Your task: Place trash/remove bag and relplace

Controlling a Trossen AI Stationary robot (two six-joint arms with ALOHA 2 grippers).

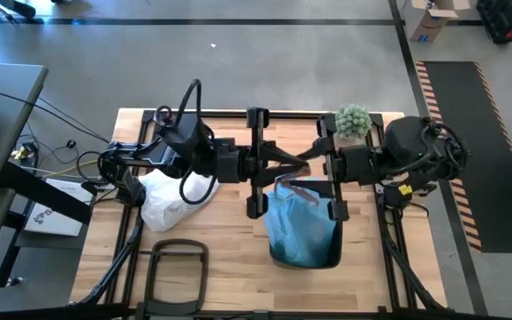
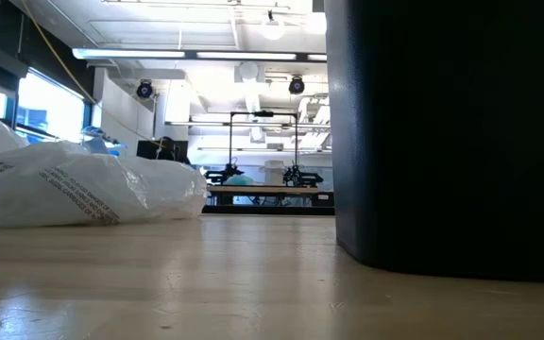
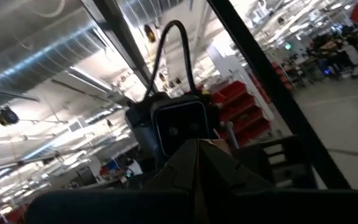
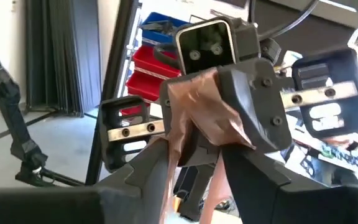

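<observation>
The bag (image 1: 300,227), thin light-blue plastic, sits in a black bin (image 1: 337,258) near the table's middle right. Its reddish tie (image 1: 290,188) rises from it to my two grippers, which face each other tip to tip above the bin. My left gripper (image 1: 302,162) is shut on the tie. My right gripper (image 4: 194,149) stands open, one finger on either side of the hanging tie. Whether it touches the tie I cannot tell. No loose trash shows. My left gripper pinches the crumpled upper end of the reddish tie (image 4: 197,102) between its two shut fingers (image 4: 253,106). The fingers come roughly level from the table's left. The tie hangs below them, down toward the bag in the bin.
A whiter plastic bag (image 1: 174,197) (image 2: 74,184) lies on the table's left half under the left arm. A small green plant (image 1: 354,120) stands at the far edge. A black frame (image 1: 176,267) lies at the near edge. The bin (image 2: 451,132) fills the low view's right side.
</observation>
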